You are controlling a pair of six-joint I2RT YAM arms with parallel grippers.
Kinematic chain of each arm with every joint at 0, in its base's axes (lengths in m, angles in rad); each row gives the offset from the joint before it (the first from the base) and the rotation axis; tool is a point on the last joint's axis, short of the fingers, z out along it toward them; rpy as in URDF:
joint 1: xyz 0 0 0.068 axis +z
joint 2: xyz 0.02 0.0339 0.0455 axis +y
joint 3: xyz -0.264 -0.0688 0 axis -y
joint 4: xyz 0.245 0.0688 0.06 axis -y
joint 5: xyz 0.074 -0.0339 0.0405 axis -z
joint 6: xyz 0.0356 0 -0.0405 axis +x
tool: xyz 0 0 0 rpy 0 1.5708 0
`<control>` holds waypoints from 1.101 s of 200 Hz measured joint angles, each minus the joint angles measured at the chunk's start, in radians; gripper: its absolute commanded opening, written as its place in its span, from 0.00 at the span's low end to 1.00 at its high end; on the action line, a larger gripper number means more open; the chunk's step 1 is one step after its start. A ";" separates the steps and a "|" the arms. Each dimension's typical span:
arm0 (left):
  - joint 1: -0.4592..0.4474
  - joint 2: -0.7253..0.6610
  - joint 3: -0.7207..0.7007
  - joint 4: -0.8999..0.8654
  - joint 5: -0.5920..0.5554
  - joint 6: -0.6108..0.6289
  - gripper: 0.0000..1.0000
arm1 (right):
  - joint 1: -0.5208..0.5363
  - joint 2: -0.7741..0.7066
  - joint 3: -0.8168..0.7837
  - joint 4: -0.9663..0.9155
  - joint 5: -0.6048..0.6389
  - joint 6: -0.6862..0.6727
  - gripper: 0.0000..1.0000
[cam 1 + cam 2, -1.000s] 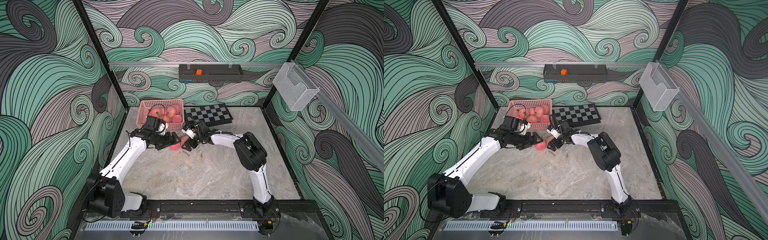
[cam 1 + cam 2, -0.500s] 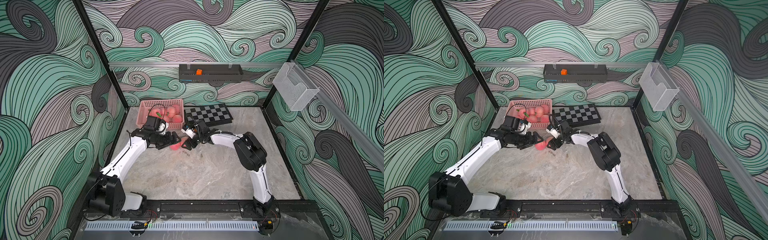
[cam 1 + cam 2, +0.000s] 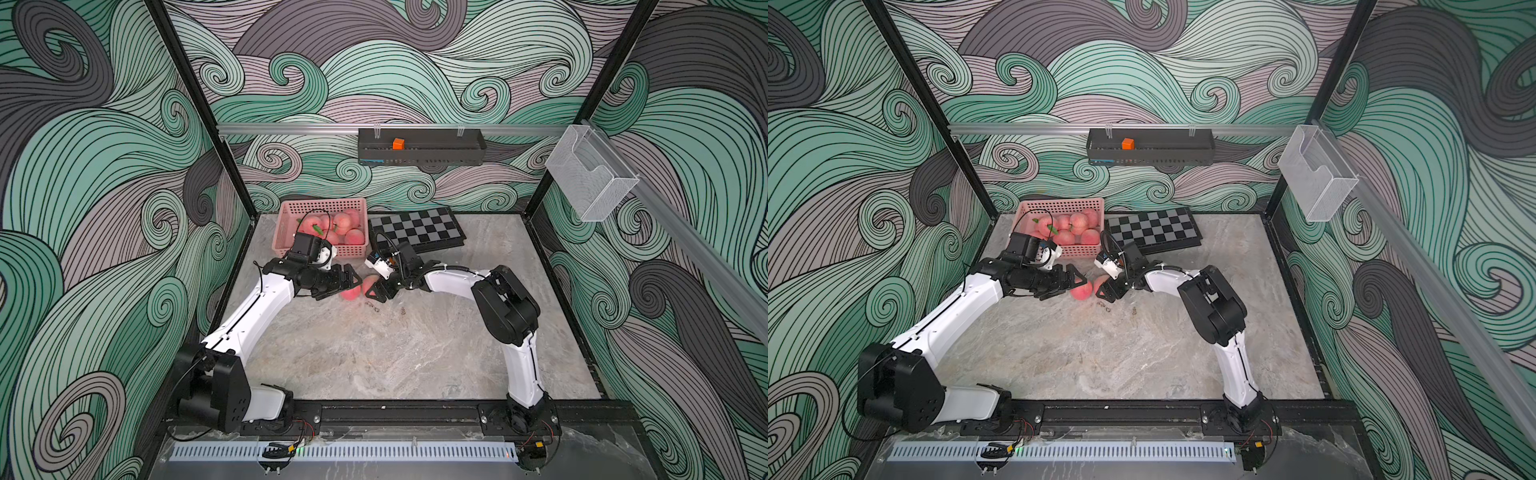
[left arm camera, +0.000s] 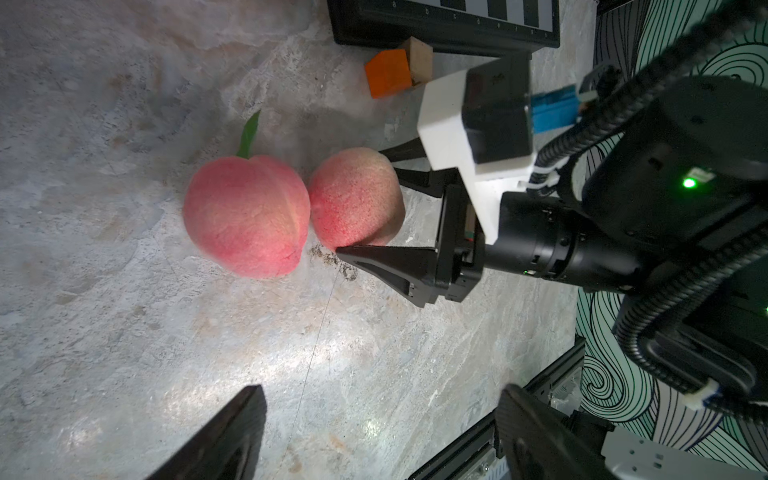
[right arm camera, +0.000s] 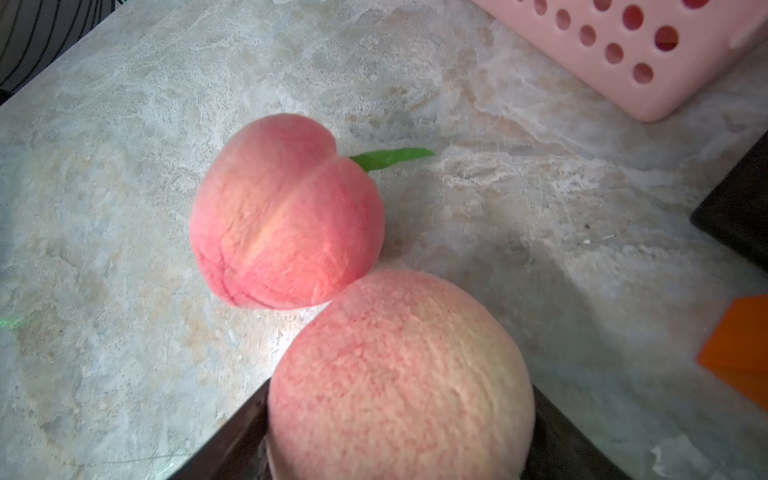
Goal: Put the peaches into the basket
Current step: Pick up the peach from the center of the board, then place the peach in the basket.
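Two peaches lie touching on the marble table in front of the pink basket [image 3: 320,203], which holds several more peaches [image 3: 343,220]. The pinker peach [image 4: 247,216] has a green leaf and lies free. The paler peach [image 5: 399,374] sits between the fingers of my right gripper [image 4: 361,199], which is shut on it; both fingers press its sides. My left gripper [image 4: 380,399] stands open and empty just left of the leafed peach [image 3: 1080,289]. In both top views the two grippers face each other across the pair.
A folded chessboard [image 3: 415,228] lies right of the basket, with an orange cube [image 4: 388,77] on the table by its near edge. On the back wall hangs a black tray [image 3: 422,145], and a clear holder [image 3: 590,178] is on the right wall.
My right gripper's jaws have come together round the paler peach. The left arm has barely moved and both peaches stay where they were.
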 measured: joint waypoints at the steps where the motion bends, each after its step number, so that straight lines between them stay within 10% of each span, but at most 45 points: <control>1: 0.000 0.000 0.000 0.000 0.000 0.000 0.88 | 0.000 -0.002 -0.002 0.001 0.000 0.000 0.77; 220: -0.050 -0.077 -0.006 0.090 0.227 -0.064 0.98 | 0.144 -0.527 -0.301 0.127 0.046 -0.017 0.79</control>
